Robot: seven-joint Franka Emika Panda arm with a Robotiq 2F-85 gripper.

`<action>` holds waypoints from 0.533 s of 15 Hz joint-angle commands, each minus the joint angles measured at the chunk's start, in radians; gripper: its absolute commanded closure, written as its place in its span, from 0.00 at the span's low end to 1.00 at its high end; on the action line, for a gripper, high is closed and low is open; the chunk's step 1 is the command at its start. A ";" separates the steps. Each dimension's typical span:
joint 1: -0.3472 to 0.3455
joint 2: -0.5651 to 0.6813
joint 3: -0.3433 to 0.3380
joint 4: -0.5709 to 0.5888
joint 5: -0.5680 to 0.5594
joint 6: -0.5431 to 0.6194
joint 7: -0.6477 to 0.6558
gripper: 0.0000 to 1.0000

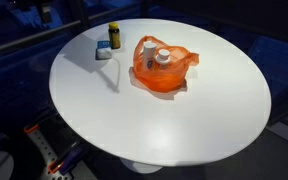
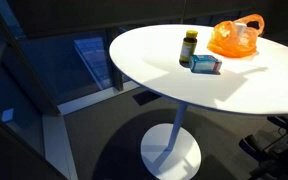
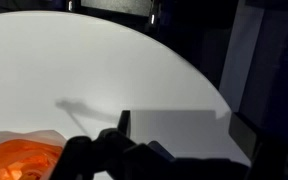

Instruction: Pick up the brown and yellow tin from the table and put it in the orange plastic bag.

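Note:
The brown and yellow tin stands upright near the far edge of the round white table; it also shows in an exterior view. The orange plastic bag lies near the table's middle, holding two white-capped containers. The bag also shows in an exterior view and at the lower left of the wrist view. My gripper shows only in the wrist view. It is open and empty, hovering above bare tabletop beside the bag. The tin is out of the wrist view.
A small blue and white box lies right next to the tin, also seen in an exterior view. The table edge curves close past the gripper in the wrist view. Dark floor and windows surround the table.

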 commanded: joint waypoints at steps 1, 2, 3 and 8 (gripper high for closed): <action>-0.006 0.000 0.005 0.002 0.003 -0.002 -0.003 0.00; -0.006 0.000 0.005 0.002 0.003 -0.002 -0.003 0.00; -0.006 0.000 0.005 0.002 0.003 -0.002 -0.003 0.00; -0.007 0.007 0.006 0.010 0.003 -0.003 0.000 0.00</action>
